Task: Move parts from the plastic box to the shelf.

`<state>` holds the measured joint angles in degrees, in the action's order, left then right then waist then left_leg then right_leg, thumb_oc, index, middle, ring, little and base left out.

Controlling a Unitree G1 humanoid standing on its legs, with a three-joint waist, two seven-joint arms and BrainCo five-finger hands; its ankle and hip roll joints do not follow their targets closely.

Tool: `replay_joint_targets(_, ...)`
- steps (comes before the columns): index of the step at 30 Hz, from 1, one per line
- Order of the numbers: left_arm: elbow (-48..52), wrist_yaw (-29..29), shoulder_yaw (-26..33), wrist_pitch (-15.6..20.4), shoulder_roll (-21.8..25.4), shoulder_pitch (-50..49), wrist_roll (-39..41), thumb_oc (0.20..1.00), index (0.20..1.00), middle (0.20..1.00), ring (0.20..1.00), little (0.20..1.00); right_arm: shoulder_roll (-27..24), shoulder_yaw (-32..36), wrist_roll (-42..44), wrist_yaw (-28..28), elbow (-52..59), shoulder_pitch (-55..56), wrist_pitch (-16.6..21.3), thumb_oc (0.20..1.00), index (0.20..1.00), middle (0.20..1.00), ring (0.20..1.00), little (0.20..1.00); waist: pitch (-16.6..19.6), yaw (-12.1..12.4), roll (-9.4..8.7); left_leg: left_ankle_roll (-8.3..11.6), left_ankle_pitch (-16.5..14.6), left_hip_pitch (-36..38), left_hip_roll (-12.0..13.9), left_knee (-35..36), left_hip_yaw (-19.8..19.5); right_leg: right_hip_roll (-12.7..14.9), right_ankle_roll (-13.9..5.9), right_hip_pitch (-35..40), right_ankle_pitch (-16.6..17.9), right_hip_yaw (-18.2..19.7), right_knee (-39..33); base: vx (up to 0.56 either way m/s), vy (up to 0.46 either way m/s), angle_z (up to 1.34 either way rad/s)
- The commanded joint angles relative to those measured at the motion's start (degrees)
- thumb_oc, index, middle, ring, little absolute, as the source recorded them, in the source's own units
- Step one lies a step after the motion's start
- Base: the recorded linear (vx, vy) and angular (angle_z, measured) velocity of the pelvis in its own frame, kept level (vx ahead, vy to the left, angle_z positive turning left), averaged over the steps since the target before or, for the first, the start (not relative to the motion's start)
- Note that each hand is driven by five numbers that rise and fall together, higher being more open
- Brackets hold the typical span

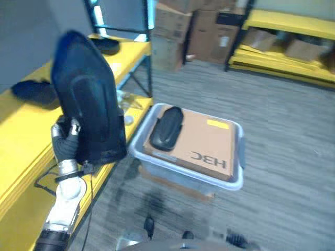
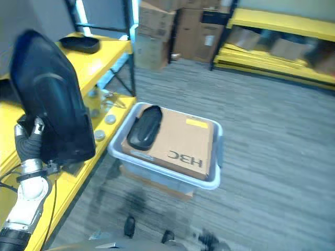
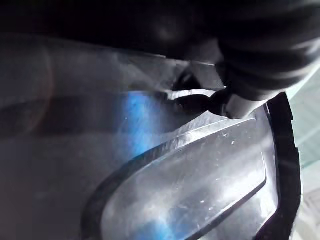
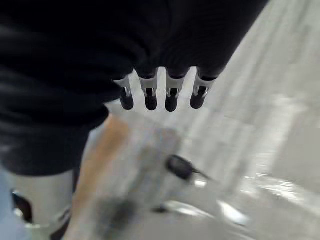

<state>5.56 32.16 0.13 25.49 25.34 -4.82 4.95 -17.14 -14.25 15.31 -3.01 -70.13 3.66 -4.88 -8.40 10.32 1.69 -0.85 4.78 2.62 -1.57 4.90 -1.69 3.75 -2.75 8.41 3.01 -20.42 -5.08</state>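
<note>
Holding a big black moulded part [image 1: 86, 99] upright, the left hand [image 1: 65, 138] has its fingers curled round the left edge, the shell rising well above the wrist and over the yellow shelf [image 1: 26, 136] just beside it. From the left wrist view the part's glossy inner face [image 3: 190, 185] sits right past the fingers. It looks like stiff, thin plastic: probably light for its bulk, smooth enough to slip, and top-heavy when gripped so low, so a hold on the rim or a ribbed edge seems safest. Down and to the right of that hand, the plastic box [image 1: 238, 180] on the floor carries a cardboard sheet [image 1: 201, 141] with a second, smaller black part [image 1: 166, 127] lying on it. The right hand [image 4: 160, 92] hangs idle, fingers straight and side by side, holding nothing.
</note>
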Motion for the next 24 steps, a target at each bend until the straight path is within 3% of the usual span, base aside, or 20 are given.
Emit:
replay_joint_targets(1, 5.93, -2.81, 3.26, 0.91, 1.38, 7.30, -1.42, 0.200, 0.200, 0.200, 0.200, 0.200, 0.02, -1.33, -5.22, -1.87, -2.32, -2.51, -7.68, 1.000, 1.000, 1.000, 1.000, 1.000, -1.85, 0.88, -1.43, 6.99, -3.85, 0.17, 5.55, -0.51, 5.84, 1.93, 0.03, 3.83, -9.09, -5.78, 2.52, 0.11, 0.037, 0.84)
replay_joint_targets(3, 6.99, -3.04, 3.13, -1.15, 1.17, 7.62, -2.85, 0.200, 0.200, 0.200, 0.200, 0.200, 0.42, -0.67, -2.32, -2.30, -2.65, -2.43, -7.73, 1.000, 1.000, 1.000, 1.000, 1.000, -1.89, 1.00, -1.53, 7.80, -4.12, 0.37, 6.51, -0.43, 8.61, 2.06, -0.09, 5.12, -10.05, -7.50, 2.73, 0.13, 0.044, 1.12)
replay_joint_targets(7, 7.64, -3.31, 3.47, -1.31, 1.50, 7.87, -2.44, 0.200, 0.200, 0.200, 0.200, 0.200, 0.74, 0.60, 0.70, -3.95, -0.57, -2.97, -5.32, 1.000, 1.000, 1.000, 1.000, 1.000, -2.57, -0.56, -1.18, 7.99, -1.84, -0.07, 9.71, -0.74, 20.49, 3.38, -0.28, 5.27, -10.34, -13.69, 5.21, 0.03, 0.184, 1.90)
replay_joint_targets(8, 6.56, -0.43, 3.17, -0.55, 1.89, 9.02, -4.60, 0.200, 0.200, 0.200, 0.200, 0.200, 0.71, -0.06, -1.22, -4.70, -0.55, -3.80, -5.15, 1.000, 1.000, 1.000, 1.000, 1.000, -2.68, -1.94, -1.25, 7.58, -0.97, 0.02, 11.47, -0.85, 28.11, 4.37, -0.84, 5.23, -9.48, -16.69, 5.57, 0.13, 0.416, 2.14)
replay_joint_targets(9, 6.20, 2.16, 2.89, -0.69, 2.22, 9.48, -6.40, 0.200, 0.200, 0.200, 0.200, 0.200, 0.44, -0.01, 0.90, -5.03, -0.97, -4.52, -4.10, 1.000, 1.000, 1.000, 1.000, 1.000, -2.66, -1.61, -1.20, 7.76, -0.54, -0.87, 11.68, -1.18, 27.66, 4.88, -1.01, 5.55, -9.75, -16.91, 6.20, 0.25, 0.549, 1.98)
replay_joint_targets(10, 6.08, 4.64, 3.58, -0.79, 2.73, 9.13, -7.06, 0.200, 0.200, 0.200, 0.200, 0.200, 0.52, 0.96, 6.22, -2.98, -1.21, -5.76, -6.69, 1.000, 1.000, 1.000, 1.000, 1.000, -2.21, -0.80, -1.15, 6.63, -1.47, -0.96, 10.20, -1.08, 26.71, 5.54, -1.44, 5.95, -10.16, -16.46, 6.86, 0.28, 0.424, 1.29)
replay_joint_targets(12, 6.62, 5.30, 4.38, -0.67, 3.26, 8.72, -7.88, 0.200, 0.200, 0.200, 0.200, 0.200, 0.42, 2.63, 6.48, -2.65, -1.92, -6.23, -7.05, 1.000, 1.000, 1.000, 1.000, 1.000, -1.77, -0.01, -1.04, 5.65, -1.89, -1.48, 9.08, -0.75, 25.98, 6.12, -1.94, 6.33, -10.80, -16.23, 8.37, 0.17, 0.268, 0.22)
replay_joint_targets(15, 7.87, 6.70, 4.87, -0.32, 4.53, 8.94, -9.36, 0.200, 0.200, 0.200, 0.200, 0.200, 1.12, 3.91, -0.09, -3.91, -1.99, -5.99, -6.60, 1.000, 1.000, 1.000, 1.000, 1.000, -1.80, 1.05, -0.62, 2.83, -2.96, -2.92, 6.32, -0.66, 24.39, 10.22, -3.21, 5.52, -10.93, -15.98, 18.85, 0.16, 0.275, 0.06)
replay_joint_targets(16, 7.67, 7.00, 4.11, -0.31, 5.03, 10.15, -9.43, 0.200, 0.200, 0.200, 0.200, 0.200, 1.20, 4.00, -0.45, -4.08, -2.20, -5.54, -6.22, 1.000, 1.000, 1.000, 1.000, 1.000, -2.31, 0.11, -0.57, 1.45, -3.99, -2.56, 4.74, -0.49, 22.50, 12.27, -4.56, 2.95, -8.46, -12.99, 26.41, 0.17, 0.262, 0.40)
replay_joint_targets(17, 7.53, 7.07, 3.85, -0.25, 5.16, 10.54, -9.54, 0.200, 0.200, 0.200, 0.200, 0.200, 1.20, 3.99, -0.45, -4.21, -2.29, -5.49, -6.23, 1.000, 1.000, 1.000, 1.000, 1.000, -2.47, -0.22, -0.66, 1.01, -4.33, -2.41, 4.20, -0.44, 21.99, 12.91, -5.05, 1.89, -7.80, -11.77, 28.57, 0.19, 0.210, 0.76)
replay_joint_targets(19, 6.70, 8.07, 1.66, -0.04, 5.82, 12.74, -10.82, 0.200, 0.200, 0.200, 0.200, 0.200, 1.46, 3.60, -0.71, -5.45, -3.15, -5.20, -6.40, 1.000, 1.000, 1.000, 1.000, 1.000, -3.38, -2.67, -1.00, 0.02, -5.46, -1.55, 2.40, -0.27, 18.54, 11.28, -5.96, -3.07, -6.64, -4.60, 31.75, 0.19, 0.089, 1.15)
replay_joint_targets(20, 6.29, 9.14, -0.07, -0.07, 6.14, 14.38, -11.01, 0.200, 0.200, 0.200, 0.200, 0.200, 1.89, 3.03, -0.46, -5.67, -3.68, -4.96, -5.61, 1.000, 1.000, 1.000, 1.000, 1.000, -3.67, -4.44, -0.97, 0.05, -5.65, -0.87, 1.94, -0.06, 15.92, 9.10, -5.55, -5.80, -6.98, -0.89, 30.39, 0.17, -0.016, 1.06)
replay_joint_targets(21, 6.21, 9.44, -0.74, -0.45, 6.26, 15.26, -10.90, 0.200, 0.200, 0.200, 0.200, 0.200, 2.07, 2.75, -0.22, -5.54, -3.73, -4.98, -5.46, 1.000, 1.000, 1.000, 1.000, 1.000, -3.64, -5.07, -0.93, 0.21, -5.67, -0.69, 1.91, 0.04, 14.79, 8.55, -5.31, -6.58, -7.08, 0.04, 29.22, 0.16, -0.113, 1.38)
replay_joint_targets(22, 6.49, 10.00, -2.23, -2.64, 6.55, 17.62, -10.41, 0.200, 0.200, 0.200, 0.200, 0.200, 2.34, 1.89, 0.43, -4.89, -3.53, -5.01, -5.51, 1.000, 1.000, 1.000, 1.000, 1.000, -3.65, -6.44, -0.58, 0.57, -4.69, -0.76, 2.44, 0.10, 13.07, 6.99, -4.23, -8.29, -5.43, 1.27, 23.19, 0.11, -0.136, 1.35)
replay_joint_targets(24, 6.70, 10.64, -3.65, -4.91, 6.42, 19.77, -9.61, 0.200, 0.200, 0.200, 0.200, 0.200, 2.25, 1.43, 1.44, -5.00, -3.65, -5.14, -5.65, 1.000, 1.000, 1.000, 1.000, 1.000, -3.56, -7.93, -1.01, 0.66, -5.80, 0.01, 2.23, 0.10, 10.60, 5.84, -4.62, -9.58, -4.07, 4.02, 16.66, 0.16, -0.204, 1.23)
